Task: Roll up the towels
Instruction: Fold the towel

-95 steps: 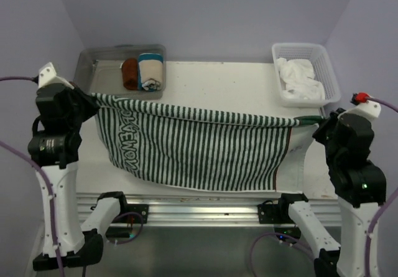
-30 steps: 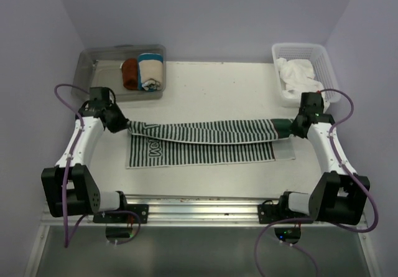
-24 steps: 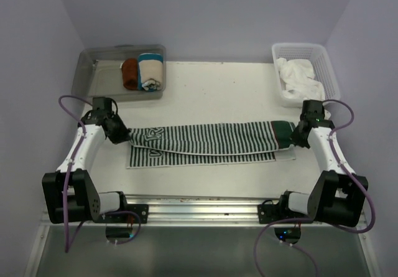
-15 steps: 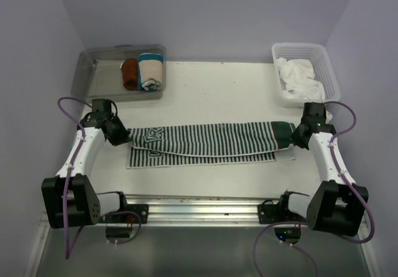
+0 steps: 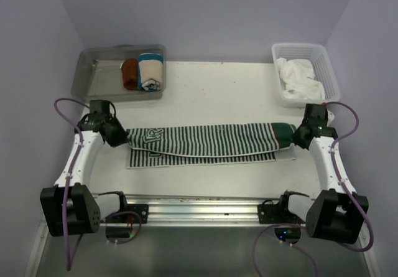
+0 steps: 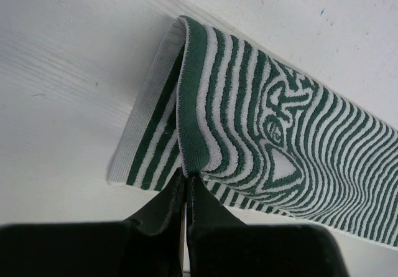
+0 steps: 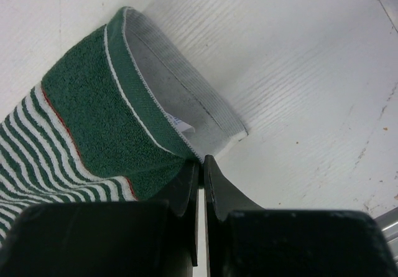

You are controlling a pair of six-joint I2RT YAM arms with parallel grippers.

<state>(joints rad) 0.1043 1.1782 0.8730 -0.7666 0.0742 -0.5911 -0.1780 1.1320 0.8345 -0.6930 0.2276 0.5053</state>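
A green-and-white striped towel [image 5: 205, 143] lies folded lengthwise across the middle of the table. My left gripper [image 5: 122, 139] is shut on its left end; in the left wrist view the fingers pinch the green hem [image 6: 189, 165] of the upper layer [image 6: 273, 127]. My right gripper [image 5: 296, 135] is shut on the right end; in the right wrist view the fingers pinch the edge of the solid green band [image 7: 99, 115], with the grey lower layer [image 7: 186, 96] beneath.
A clear bin [image 5: 93, 71] at the back left holds a brown rolled towel [image 5: 129, 73] and a beige-and-teal rolled towel [image 5: 150, 71]. A white basket [image 5: 329, 71] at the back right holds crumpled white towels [image 5: 300, 79]. A metal rail [image 5: 199, 205] runs along the near edge.
The towel, earlier held hanging in the air, has come down and been folded lengthwise onto the table. Over the last half second both grippers barely moved.
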